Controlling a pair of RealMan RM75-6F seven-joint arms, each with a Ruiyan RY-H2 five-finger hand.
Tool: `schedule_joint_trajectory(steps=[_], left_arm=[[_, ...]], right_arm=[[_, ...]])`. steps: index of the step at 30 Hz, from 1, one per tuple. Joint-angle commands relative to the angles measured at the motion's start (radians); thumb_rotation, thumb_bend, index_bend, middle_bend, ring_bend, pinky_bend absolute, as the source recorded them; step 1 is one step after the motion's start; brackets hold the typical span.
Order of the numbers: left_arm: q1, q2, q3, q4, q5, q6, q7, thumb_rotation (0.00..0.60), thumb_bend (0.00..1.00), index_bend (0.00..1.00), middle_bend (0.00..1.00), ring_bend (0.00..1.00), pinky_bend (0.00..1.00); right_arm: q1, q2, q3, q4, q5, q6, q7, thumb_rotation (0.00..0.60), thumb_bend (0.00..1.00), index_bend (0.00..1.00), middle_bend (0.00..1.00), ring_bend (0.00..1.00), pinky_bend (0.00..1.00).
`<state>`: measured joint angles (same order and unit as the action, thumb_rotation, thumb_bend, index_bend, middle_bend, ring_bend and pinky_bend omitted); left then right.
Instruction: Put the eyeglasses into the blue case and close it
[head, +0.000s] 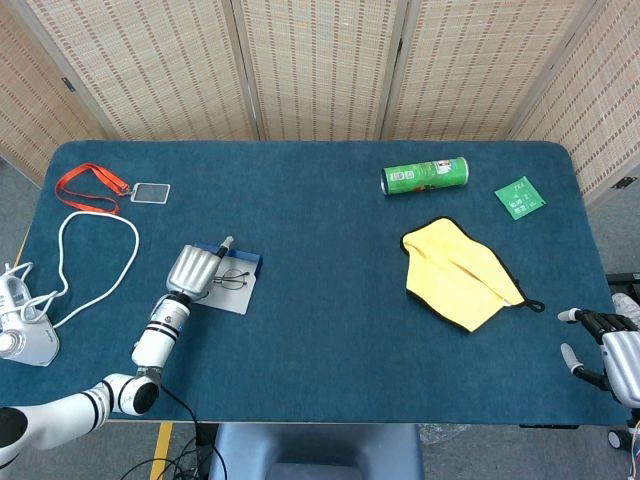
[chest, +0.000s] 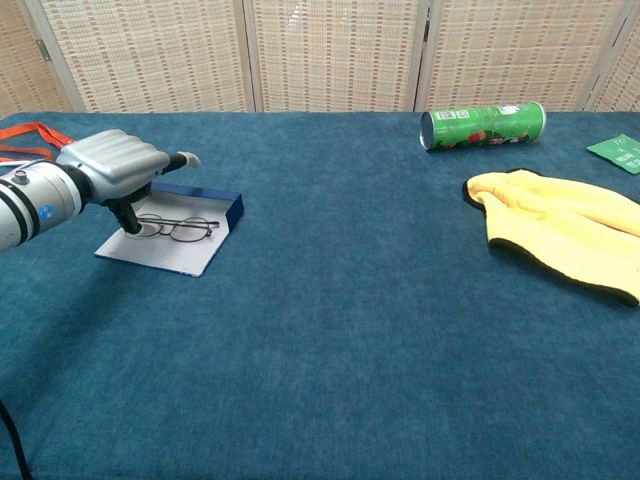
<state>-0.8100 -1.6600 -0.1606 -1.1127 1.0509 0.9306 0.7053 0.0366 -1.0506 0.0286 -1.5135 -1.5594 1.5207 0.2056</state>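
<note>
Chest view — left robot hand (chest: 118, 165) near eyeglasses (chest: 178, 228), over open blue case (chest: 172, 241).

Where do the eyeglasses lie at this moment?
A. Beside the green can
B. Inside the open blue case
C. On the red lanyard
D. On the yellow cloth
B: the eyeglasses rest on the pale lining of the open blue case, with the left hand over their near end.
</note>
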Motion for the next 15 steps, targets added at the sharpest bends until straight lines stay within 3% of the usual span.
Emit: schedule_joint_trajectory(steps=[1, 15], left_arm=[[-0.017, -0.020, -0.008, 0.038, -0.011, -0.017, 0.002, 0.600, 0.28, 0.00, 0.94, 0.94, 1.00], [-0.061, -0.076, -0.046, 0.131, -0.055, -0.040, 0.010, 0.600, 0.28, 0.00, 0.94, 0.94, 1.00]], right_arm=[[-0.001, 0.000, 0.000, 0.000, 0.001, 0.001, 0.000, 0.600, 0.39, 0.32, 0.39, 0.41, 0.31], [-0.005, 0.001, 0.000, 0.001, 0.004, 0.001, 0.001, 0.600, 0.39, 0.32, 0.39, 0.41, 0.31]])
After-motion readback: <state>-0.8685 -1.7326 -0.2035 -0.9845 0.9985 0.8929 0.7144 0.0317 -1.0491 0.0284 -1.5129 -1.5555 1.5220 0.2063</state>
